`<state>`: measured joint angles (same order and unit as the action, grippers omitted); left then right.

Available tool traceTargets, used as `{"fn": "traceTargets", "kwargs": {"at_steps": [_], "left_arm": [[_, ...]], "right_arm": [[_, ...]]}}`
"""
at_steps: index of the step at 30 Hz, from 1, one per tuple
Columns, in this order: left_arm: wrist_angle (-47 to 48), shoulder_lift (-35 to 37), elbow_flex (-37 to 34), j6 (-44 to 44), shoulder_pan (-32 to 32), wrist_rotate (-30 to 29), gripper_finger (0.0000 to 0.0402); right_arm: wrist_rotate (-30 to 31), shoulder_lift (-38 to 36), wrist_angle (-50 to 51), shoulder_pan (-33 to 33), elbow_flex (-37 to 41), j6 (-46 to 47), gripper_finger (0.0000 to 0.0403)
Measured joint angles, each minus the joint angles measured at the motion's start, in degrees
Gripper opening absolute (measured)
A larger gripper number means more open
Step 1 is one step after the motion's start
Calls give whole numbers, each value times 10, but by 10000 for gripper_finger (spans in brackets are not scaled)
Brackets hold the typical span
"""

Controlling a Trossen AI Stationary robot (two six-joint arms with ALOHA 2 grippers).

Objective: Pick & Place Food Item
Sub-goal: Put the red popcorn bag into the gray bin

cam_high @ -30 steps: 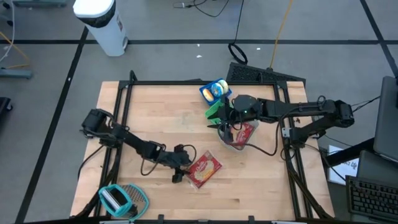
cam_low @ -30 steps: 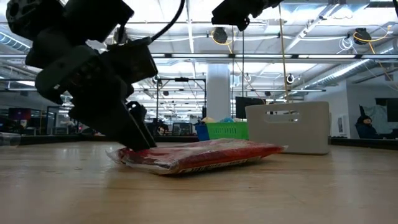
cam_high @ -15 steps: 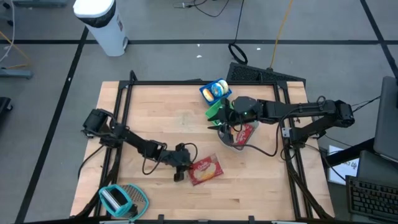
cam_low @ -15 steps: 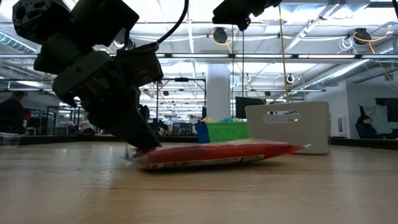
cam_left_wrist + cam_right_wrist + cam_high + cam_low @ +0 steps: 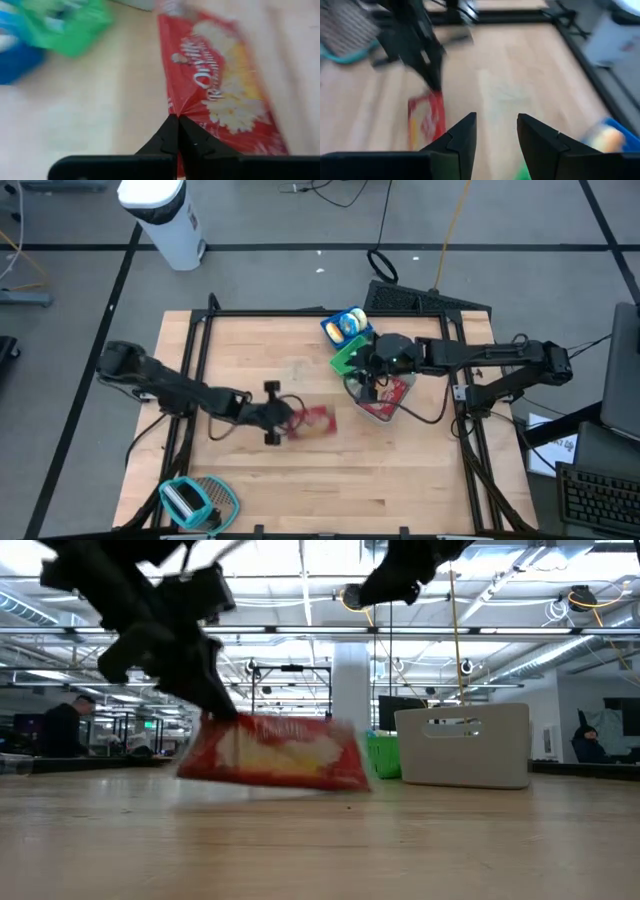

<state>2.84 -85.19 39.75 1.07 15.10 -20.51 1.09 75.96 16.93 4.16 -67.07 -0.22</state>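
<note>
With my left fingers [image 5: 173,131] clenched on one edge of the flat red popcorn packet [image 5: 272,752], lifted off the wooden worktop [image 5: 300,370], I should carry it slowly so it does not swing loose.

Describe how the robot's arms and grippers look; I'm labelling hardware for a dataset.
Both arms are dark, slim and jointed, with thin black cables looping beside them. The left gripper has two matte black wedge-shaped fingers on a flat black bar. The right gripper has two broader, angular black fingers on a similar bar. No markings are visible.
</note>
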Motion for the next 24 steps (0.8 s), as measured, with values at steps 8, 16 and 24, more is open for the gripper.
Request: {"fn": "traceTargets", "kwargs": {"at_steps": [8, 16, 24], "left_arm": [[91, 175, 1, -85, 0, -146, 2], [135, 258, 1, -154, -7, -159, 1], [141, 288, 1, -189, -33, -172, 2]], "right_arm": [[113, -16, 95, 0, 0, 41, 130], [126, -14, -18, 0, 80, 59, 130], [121, -6, -393, 3, 256, 53, 130]]}}
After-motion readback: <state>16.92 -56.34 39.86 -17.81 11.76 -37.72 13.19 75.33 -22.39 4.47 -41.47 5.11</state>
